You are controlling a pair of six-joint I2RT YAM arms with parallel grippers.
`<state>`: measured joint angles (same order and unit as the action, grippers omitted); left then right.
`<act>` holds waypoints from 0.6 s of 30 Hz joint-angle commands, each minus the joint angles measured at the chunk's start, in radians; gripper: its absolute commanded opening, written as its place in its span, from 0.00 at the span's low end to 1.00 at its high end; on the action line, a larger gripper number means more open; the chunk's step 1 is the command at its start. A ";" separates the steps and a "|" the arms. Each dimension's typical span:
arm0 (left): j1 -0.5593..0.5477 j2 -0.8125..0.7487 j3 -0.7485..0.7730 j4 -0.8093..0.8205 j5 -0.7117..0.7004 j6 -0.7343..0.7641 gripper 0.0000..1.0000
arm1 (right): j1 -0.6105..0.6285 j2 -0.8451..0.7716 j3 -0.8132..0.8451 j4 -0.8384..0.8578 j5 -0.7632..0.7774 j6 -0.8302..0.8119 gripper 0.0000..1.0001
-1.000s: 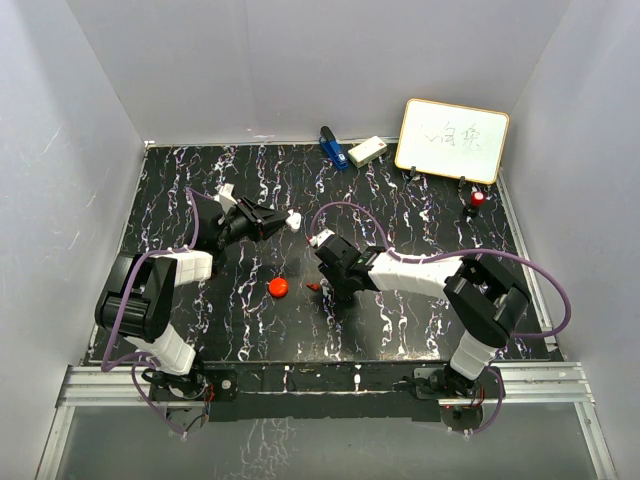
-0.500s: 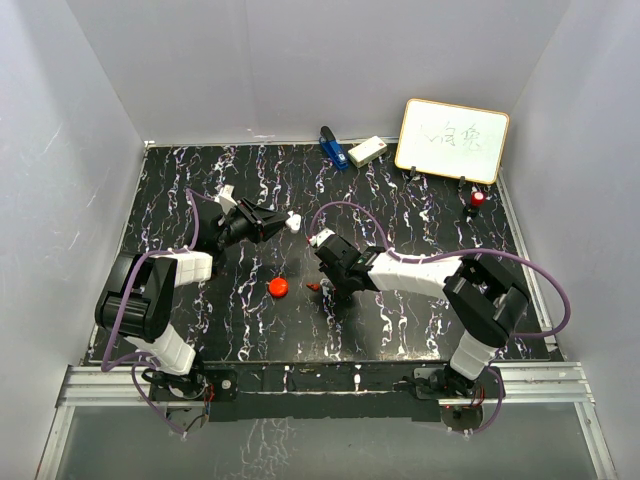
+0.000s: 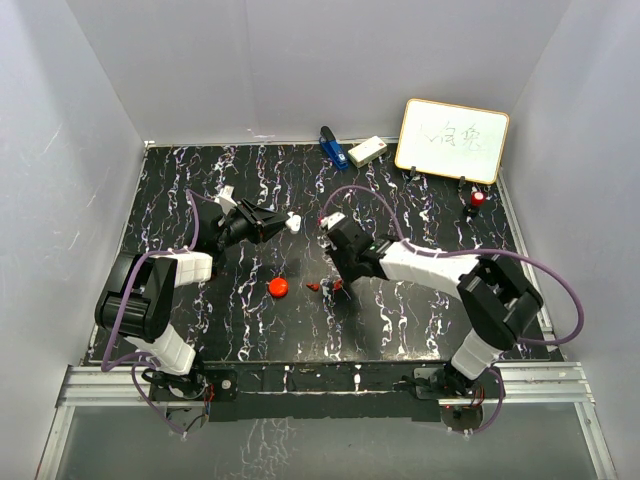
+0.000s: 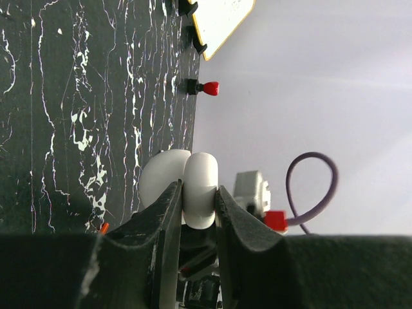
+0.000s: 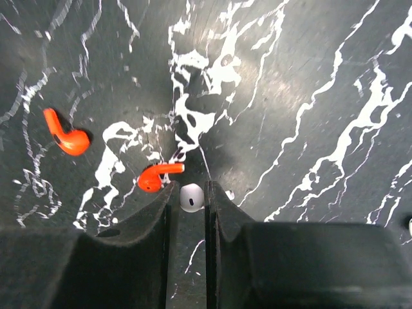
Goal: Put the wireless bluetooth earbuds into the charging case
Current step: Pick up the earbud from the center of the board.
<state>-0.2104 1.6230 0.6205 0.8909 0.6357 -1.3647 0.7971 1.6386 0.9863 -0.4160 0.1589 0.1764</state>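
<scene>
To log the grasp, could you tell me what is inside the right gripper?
The right gripper pinches a white earbud; its fingers hide the rest of the earbud.

White earbud [image 5: 191, 197] in right tool [image 5: 189, 188] — orange earbud [image 5: 158, 177] beside, second orange earbud [image 5: 66, 137] apart; white case [image 4: 201, 177] in left tool [image 4: 196, 190].

A black tabletop [image 3: 200, 190] veined with white filled the view from above. Plain pale grey walls enclosed it: the back wall [image 3: 300, 60] at 12 o'clock, the left wall [image 3: 60, 150] at 9 o'clock, the right wall [image 3: 590, 150] at 3 o'clock. An aluminium rail [image 3: 330, 388] ran along the tabletop's edge at 6 o'clock. A small whiteboard [image 3: 452, 140] stood at 1 o'clock, near the back right corner. Lighting was even and soft.
</scene>
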 commanded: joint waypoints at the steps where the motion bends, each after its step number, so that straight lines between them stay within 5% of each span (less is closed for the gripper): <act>1: 0.008 -0.062 -0.006 0.031 0.019 -0.004 0.00 | -0.072 -0.072 0.077 0.069 -0.108 0.053 0.05; 18: 0.008 -0.071 -0.020 0.034 0.020 -0.005 0.00 | -0.406 -0.047 0.093 0.456 -0.747 0.474 0.04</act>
<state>-0.2104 1.6169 0.6056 0.8906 0.6361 -1.3647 0.4068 1.5902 1.0454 -0.1707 -0.3954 0.5064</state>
